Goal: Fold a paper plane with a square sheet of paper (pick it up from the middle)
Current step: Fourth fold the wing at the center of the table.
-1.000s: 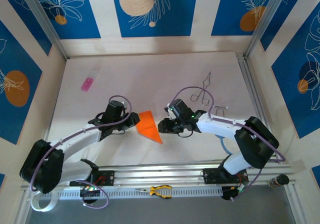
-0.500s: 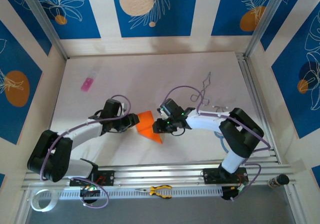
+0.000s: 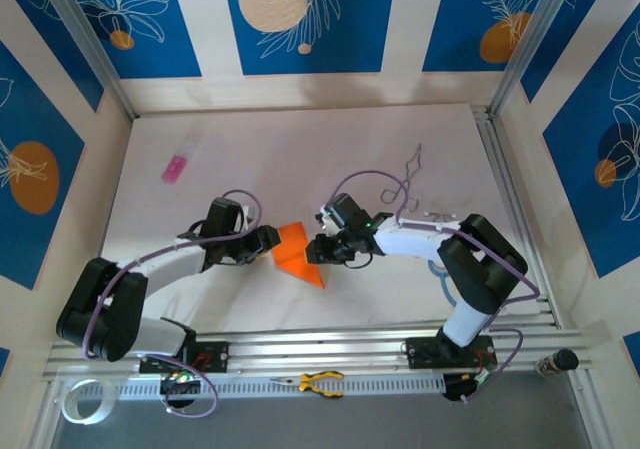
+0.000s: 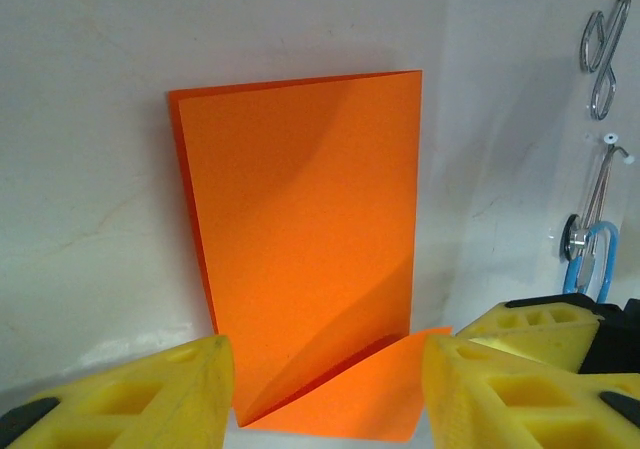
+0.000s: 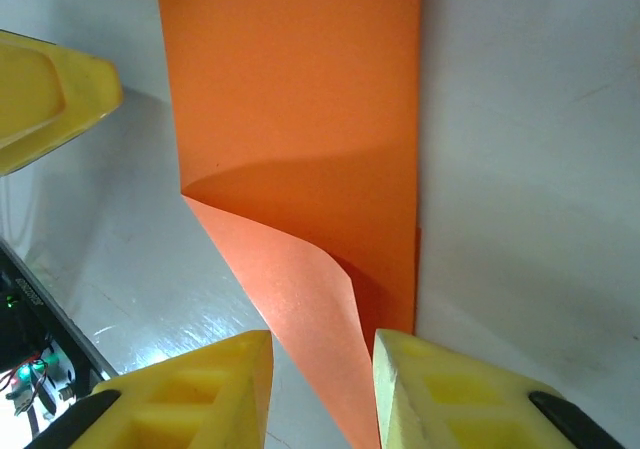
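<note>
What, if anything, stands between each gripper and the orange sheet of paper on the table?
Nothing visible. The left gripper and right gripper sit at opposite edges of the orange sheet, a lifted flap lying between the right one's open jaws. The pink object lies far off.

paper [image 3: 295, 250] on table [image 3: 300, 159], pliers [image 3: 320, 380] at near edge

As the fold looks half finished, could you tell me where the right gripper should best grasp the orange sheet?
Probably the curled corner flap, taken from the right gripper's side: it stands off the table, leaving room beneath, while the remaining orange sheet lies flat.
</note>
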Available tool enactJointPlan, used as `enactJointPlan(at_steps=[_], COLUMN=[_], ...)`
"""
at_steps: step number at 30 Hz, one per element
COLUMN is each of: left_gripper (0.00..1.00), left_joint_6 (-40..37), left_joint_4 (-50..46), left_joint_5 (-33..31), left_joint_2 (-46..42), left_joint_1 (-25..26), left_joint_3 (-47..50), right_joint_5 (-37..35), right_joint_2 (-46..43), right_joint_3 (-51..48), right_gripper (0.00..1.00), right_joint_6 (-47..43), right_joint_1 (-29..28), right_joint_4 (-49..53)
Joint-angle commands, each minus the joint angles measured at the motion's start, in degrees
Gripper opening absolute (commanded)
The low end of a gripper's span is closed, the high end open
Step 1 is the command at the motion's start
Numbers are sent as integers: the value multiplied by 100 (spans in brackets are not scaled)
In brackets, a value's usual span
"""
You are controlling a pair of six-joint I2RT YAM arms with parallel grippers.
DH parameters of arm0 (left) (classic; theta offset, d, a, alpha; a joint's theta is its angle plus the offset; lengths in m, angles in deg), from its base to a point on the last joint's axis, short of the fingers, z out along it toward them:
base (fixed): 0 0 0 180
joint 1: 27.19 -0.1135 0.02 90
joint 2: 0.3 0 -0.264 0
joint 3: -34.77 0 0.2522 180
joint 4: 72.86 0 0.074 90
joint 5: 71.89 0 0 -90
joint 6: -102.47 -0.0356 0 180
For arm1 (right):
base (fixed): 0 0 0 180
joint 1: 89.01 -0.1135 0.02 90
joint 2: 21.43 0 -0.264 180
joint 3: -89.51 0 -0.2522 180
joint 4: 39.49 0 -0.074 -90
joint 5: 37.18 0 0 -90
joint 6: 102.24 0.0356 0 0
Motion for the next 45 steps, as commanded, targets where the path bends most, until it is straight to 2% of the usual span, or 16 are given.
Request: enactJointPlan(at_steps=[1, 9, 18, 22, 30, 45], left_gripper=[53, 54, 54, 53, 53, 54], left_joint_6=[96, 190, 188, 190, 269, 561], left_joint_4=[44, 186, 186, 190, 440, 1035], left_joint_5=[91, 150, 196, 222, 427, 730], left_joint_2=[-54, -3, 82, 137, 367, 803], left_joint_1=[-66, -60, -64, -61, -77, -77], left_joint_3=[142, 212, 145, 91, -44, -140], right_joint_5=[313, 308, 394, 695, 1477, 2064], right_joint_2=[164, 333, 200, 93, -106, -291], right_joint_3=[128, 246, 129, -61, -559, -1023], right_gripper=[33, 29, 12, 7, 4, 2], right_joint_6=[-143, -229, -247, -134, 178, 393], right_joint_1=[15, 19, 102, 223, 499, 780], right_joint_4=[-34, 37, -9, -361, -1352, -2145])
